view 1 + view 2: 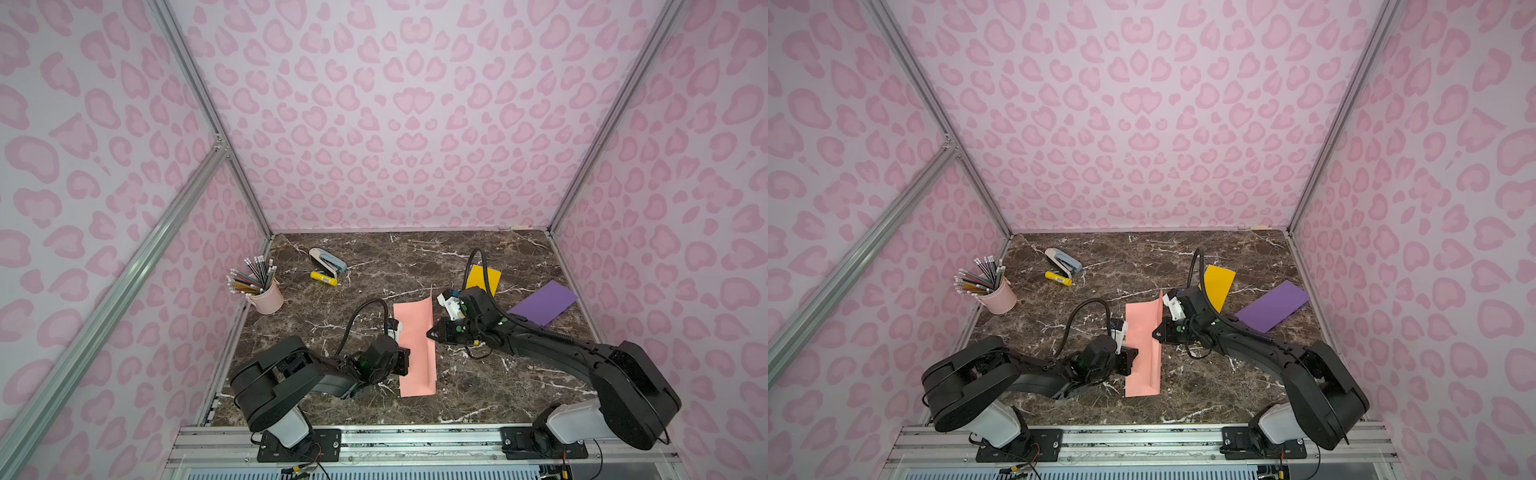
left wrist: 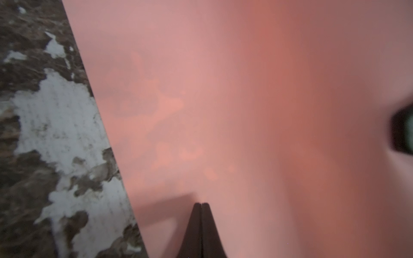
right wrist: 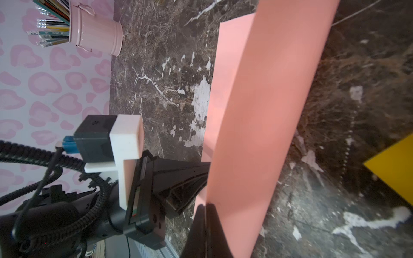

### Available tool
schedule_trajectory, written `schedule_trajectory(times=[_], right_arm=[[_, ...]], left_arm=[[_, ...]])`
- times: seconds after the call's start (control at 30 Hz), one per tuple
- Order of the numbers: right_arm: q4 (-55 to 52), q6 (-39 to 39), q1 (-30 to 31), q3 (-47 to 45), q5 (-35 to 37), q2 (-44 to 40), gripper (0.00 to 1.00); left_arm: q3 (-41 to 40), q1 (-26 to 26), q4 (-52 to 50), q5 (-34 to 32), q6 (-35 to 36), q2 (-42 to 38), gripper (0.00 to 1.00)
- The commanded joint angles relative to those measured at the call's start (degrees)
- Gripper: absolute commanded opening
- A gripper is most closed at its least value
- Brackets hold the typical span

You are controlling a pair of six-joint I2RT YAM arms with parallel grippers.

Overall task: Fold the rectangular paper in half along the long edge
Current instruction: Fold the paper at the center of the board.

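Both pairs of fingers are pressed fully together. The left gripper (image 2: 201, 204) sets its joined tips on the flat part of the pink paper (image 1: 415, 353) with nothing between them. The right gripper (image 1: 429, 333) pushes its closed point against the sheet's raised long edge; whether any paper is pinched there I cannot tell.

The marble table (image 1: 374, 257) carries the pink paper lengthwise in its middle, between the two grippers. In both top views the lifted side reads only as a narrow curled strip. The right wrist view shows it as a tall flap standing nearly upright, and that flap hides the left gripper's tips. The left wrist view gives just blurred pink, some marble, and a dark shape at the frame's edge too blurred to name.

A purple sheet (image 1: 544, 307) lies flat near the right wall. A yellow sheet (image 1: 484, 280) is partly covered by the right arm's cable, and the right wrist view catches only one corner of it.

A pink cup (image 1: 268, 299) by the left wall holds a bunch of pencils (image 1: 249, 274); the right wrist view cuts them off.

A stapler (image 1: 328, 259) and a small yellow stick (image 1: 324, 278) just beside it appear in the top views alone.
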Motion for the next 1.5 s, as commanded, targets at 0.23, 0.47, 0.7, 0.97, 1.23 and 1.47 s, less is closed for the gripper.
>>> schedule_trajectory(times=[0.23, 0.47, 0.7, 0.97, 1.23, 1.47], right_arm=[[4.97, 0.44, 4.31, 4.54, -0.20, 10.94, 0.00], [6.31, 0.19, 7.48, 6.50, -0.36, 15.57, 0.00], [6.03, -0.34, 7.80, 6.77, 0.95, 18.30, 0.00], [6.10, -0.56, 8.38, 8.29, 0.18, 20.12, 0.00], [4.60, -1.89, 10.33, 11.26, 0.31, 21.87, 0.00], [4.38, -2.03, 10.51, 11.65, 0.76, 23.25, 0.00]], left_arm=[[-0.06, -0.18, -9.36, 0.79, -0.71, -3.53, 0.04], [-0.22, -0.26, -9.78, 0.57, -1.01, -4.07, 0.04], [-0.87, -0.21, -12.31, -0.60, -1.05, -8.42, 0.04], [0.59, -0.12, -16.79, -1.92, -0.52, -12.38, 0.04], [-2.85, 3.79, -20.21, -2.22, -2.04, -20.51, 0.04], [-2.98, 5.28, -23.93, -2.14, -1.07, -26.06, 0.04]])
